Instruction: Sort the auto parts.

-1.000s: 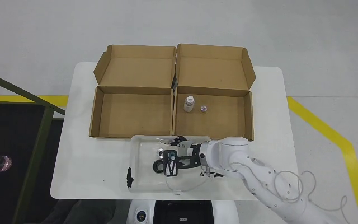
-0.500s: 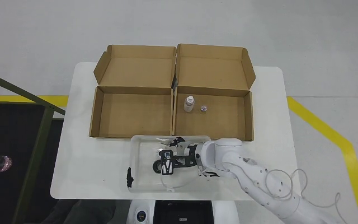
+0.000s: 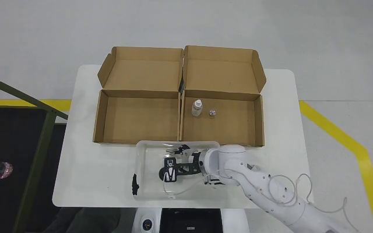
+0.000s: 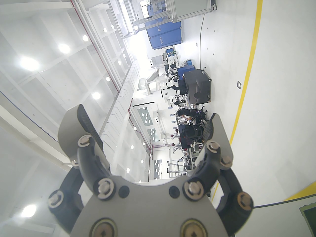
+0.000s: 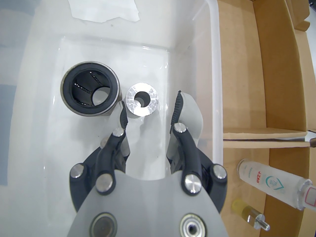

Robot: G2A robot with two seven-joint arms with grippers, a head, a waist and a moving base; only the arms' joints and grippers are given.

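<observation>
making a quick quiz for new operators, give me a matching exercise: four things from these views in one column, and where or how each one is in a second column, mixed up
Column one
1. large black-rimmed metal cylinder
2. small silver metal ring
3. clear round bottle
4. left gripper

Column two
A. inside a brown cardboard box
B. open, holding nothing
C. in the clear plastic bin, just ahead of the open right gripper
D. in the bin, beside the ring, off to one side of the right gripper

Pairs: 1-D, 2-C, 3-A, 4-B
</observation>
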